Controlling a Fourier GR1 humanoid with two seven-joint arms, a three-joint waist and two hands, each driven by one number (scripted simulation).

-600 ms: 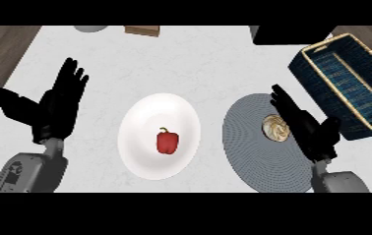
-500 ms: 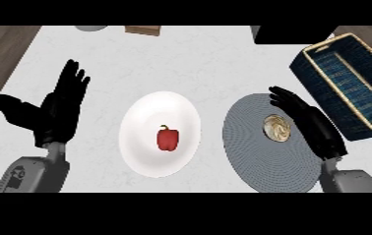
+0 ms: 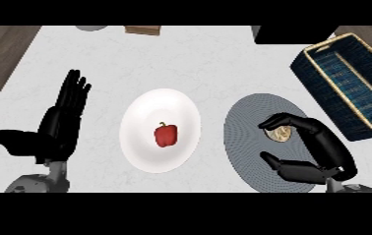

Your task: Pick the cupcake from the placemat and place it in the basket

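Observation:
A small cupcake (image 3: 279,135), tan on top, sits on the round grey placemat (image 3: 247,131) at the right. My right hand (image 3: 320,150) hangs over it, fingers curled down onto its top and thumb stretched below it, partly hiding it. The cupcake rests on the mat. The dark blue basket (image 3: 320,69) with a tan rim stands at the far right, beyond the mat. My left hand (image 3: 58,126) rests open at the left, fingers pointing up.
A white plate (image 3: 145,131) with a red bell pepper (image 3: 166,134) lies in the middle, left of the placemat. A black block (image 3: 291,32) sits at the back right; a brown box (image 3: 143,30) and a grey object (image 3: 91,27) at the back edge.
My right hand's fingers have curled from straight down over the cupcake. The left hand has drifted slightly lower and right. The cupcake stays on the mat.

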